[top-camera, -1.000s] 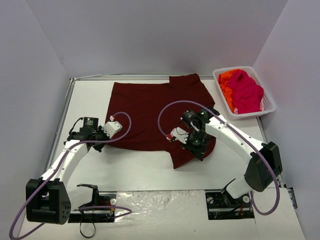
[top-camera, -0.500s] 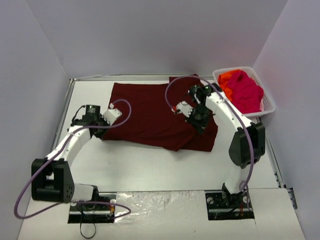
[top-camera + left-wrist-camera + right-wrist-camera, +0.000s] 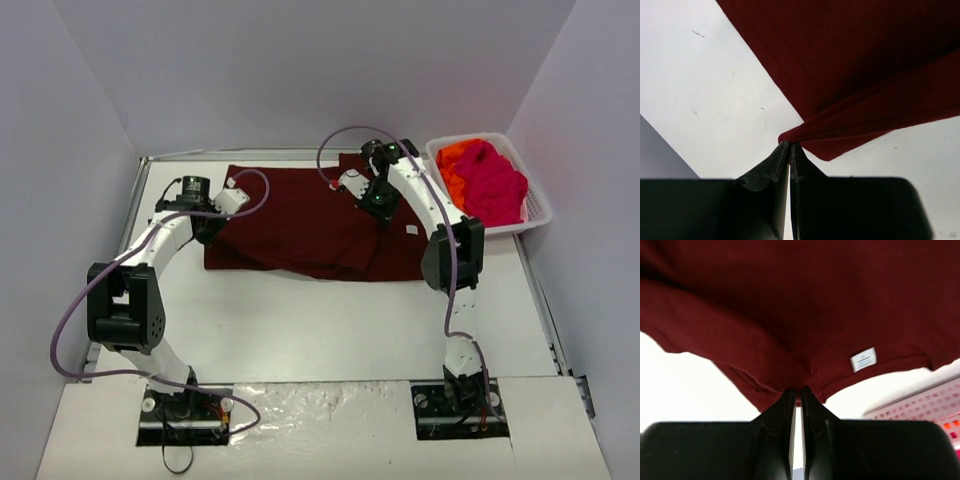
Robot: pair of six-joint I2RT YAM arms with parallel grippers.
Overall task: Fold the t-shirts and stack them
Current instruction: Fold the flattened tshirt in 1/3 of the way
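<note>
Maroon t-shirt (image 3: 300,225) lies spread across the far middle of the tabletop (image 3: 300,320), with a doubled layer along its near edge. Its white neck label (image 3: 863,359) faces up near the right end. The left gripper (image 3: 789,145) is pressed together on a bunched corner at the shirt's left edge. The right gripper (image 3: 799,390) is pinching a folded edge at the far right, just beside the label. The step looks like folding one half over the other, partway done. To do it well, keep both pinches at the same height and the cloth lightly taut between them so the fold line runs straight. Bring the held edge square onto the edge below, lower it onto the cloth before letting go, and avoid dragging the bottom layer. The right arm works close to the basket (image 3: 535,210) of pink and orange t-shirts (image 3: 490,180) at far right, so watch for a snag there.
</note>
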